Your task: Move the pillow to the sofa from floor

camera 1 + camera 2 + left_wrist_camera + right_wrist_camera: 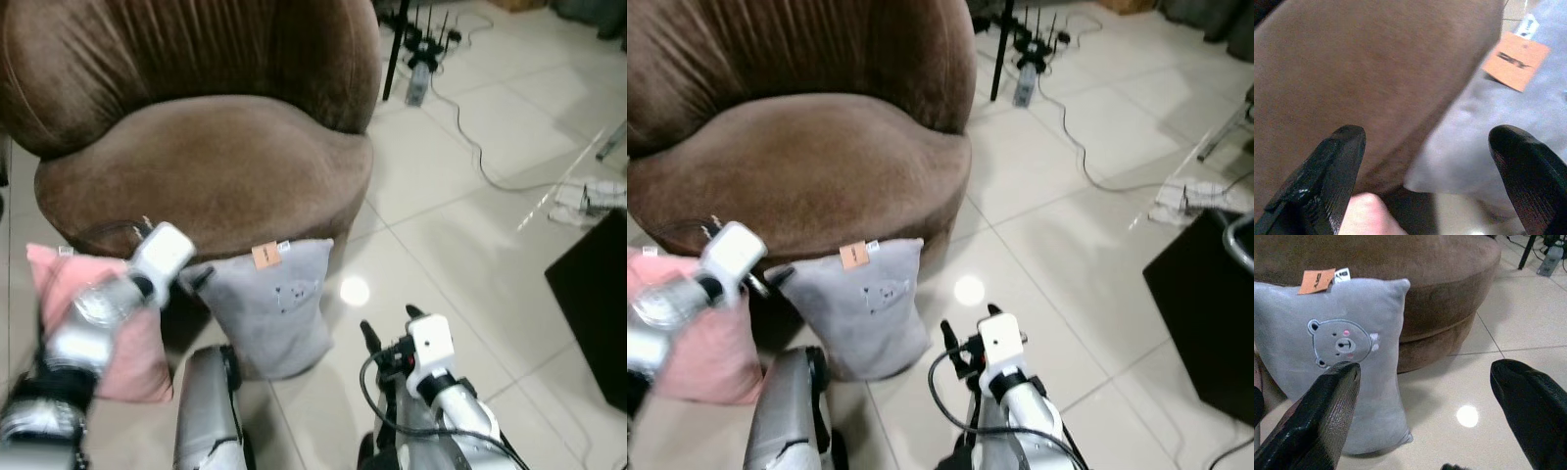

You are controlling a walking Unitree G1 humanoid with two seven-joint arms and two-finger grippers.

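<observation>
Two pillows upright against sofa | pink pillow half-hidden | both end effectors apart

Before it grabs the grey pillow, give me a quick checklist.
1. Grey pillow upright on the floor against the sofa: ok.
2. Left gripper open, at the pillow's top corner: ok.
3. Right gripper open, facing the pillow, short of it: ok.
4. Pillow held: not ok, neither gripper touches it.
5. Sofa seat free for it: ok.
6. Pink pillow beside the left arm, contact: cannot tell.
</observation>
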